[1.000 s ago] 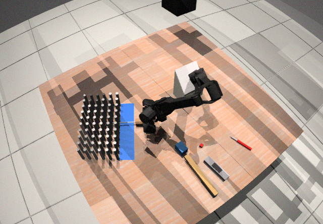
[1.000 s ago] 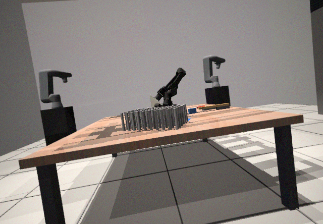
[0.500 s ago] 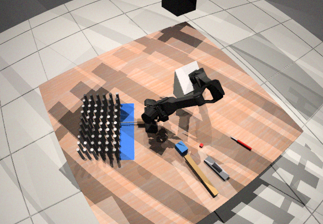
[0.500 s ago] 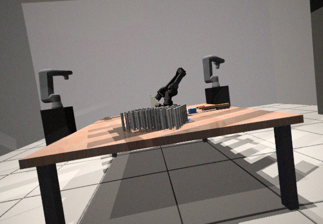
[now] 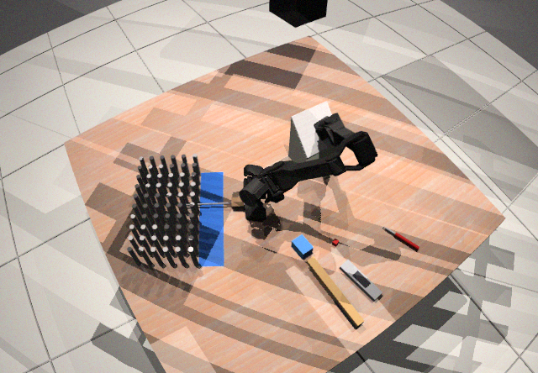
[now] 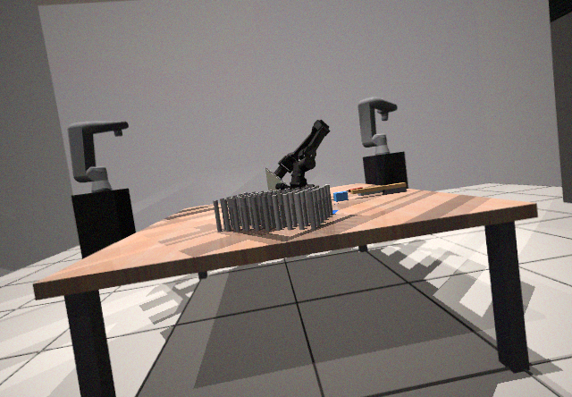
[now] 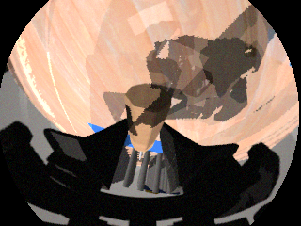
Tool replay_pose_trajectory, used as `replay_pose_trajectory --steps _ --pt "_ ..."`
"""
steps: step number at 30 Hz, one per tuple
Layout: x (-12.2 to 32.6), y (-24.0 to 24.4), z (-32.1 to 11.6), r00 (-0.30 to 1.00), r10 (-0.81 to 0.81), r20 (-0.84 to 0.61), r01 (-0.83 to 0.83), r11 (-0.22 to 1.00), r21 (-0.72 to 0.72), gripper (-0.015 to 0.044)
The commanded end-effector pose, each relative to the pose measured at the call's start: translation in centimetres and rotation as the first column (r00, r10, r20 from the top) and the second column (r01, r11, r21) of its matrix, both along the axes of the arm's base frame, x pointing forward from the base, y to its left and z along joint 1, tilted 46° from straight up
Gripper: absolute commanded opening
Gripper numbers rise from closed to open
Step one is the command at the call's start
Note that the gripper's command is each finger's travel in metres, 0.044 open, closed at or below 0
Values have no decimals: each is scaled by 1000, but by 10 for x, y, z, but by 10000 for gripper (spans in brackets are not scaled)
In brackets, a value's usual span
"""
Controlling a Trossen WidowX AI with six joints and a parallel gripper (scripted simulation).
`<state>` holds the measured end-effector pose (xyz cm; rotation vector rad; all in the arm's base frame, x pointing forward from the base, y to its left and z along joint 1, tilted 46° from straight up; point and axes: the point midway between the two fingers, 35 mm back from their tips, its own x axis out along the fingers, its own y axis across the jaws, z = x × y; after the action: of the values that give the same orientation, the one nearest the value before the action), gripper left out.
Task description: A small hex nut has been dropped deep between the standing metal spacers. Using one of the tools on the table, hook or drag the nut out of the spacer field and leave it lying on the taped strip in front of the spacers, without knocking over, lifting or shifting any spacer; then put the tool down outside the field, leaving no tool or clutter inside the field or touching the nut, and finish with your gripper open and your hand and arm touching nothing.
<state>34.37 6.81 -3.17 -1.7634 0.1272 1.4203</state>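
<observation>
My gripper (image 5: 244,204) (image 7: 145,122) is shut on the wooden handle of a thin metal tool (image 5: 237,202) (image 7: 147,110), right of the taped strip. The tool's thin shaft (image 5: 213,204) crosses above the blue taped strip (image 5: 212,181) (image 7: 96,127) and its tip lies among the right-hand columns of spacers. The grey metal spacers (image 5: 196,165) (image 6: 297,210) (image 7: 143,174) stand upright in a dense block left of the strip. Whether the shaft touches a spacer cannot be told. The hex nut cannot be made out in any view; the spacers may hide it.
A white wedge-shaped block (image 5: 303,126) stands beside the arm. Right of the strip lie a blue block (image 5: 301,246) (image 6: 340,196), a long wooden bar (image 5: 334,291), a grey bar with a dark patch (image 5: 348,270), a red cube (image 5: 335,242) and a red-handled tool (image 5: 407,241).
</observation>
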Motion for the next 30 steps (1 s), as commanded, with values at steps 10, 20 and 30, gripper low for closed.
replay_pose_trajectory --steps 10,20,30 --pt "-8 3 3 1000 -5 0 5 1000 -3 0" --pt "-13 6 5 1000 -5 -1 5 1000 -2 0" --pt "-19 9 7 1000 -4 -1 4 1000 -2 0"
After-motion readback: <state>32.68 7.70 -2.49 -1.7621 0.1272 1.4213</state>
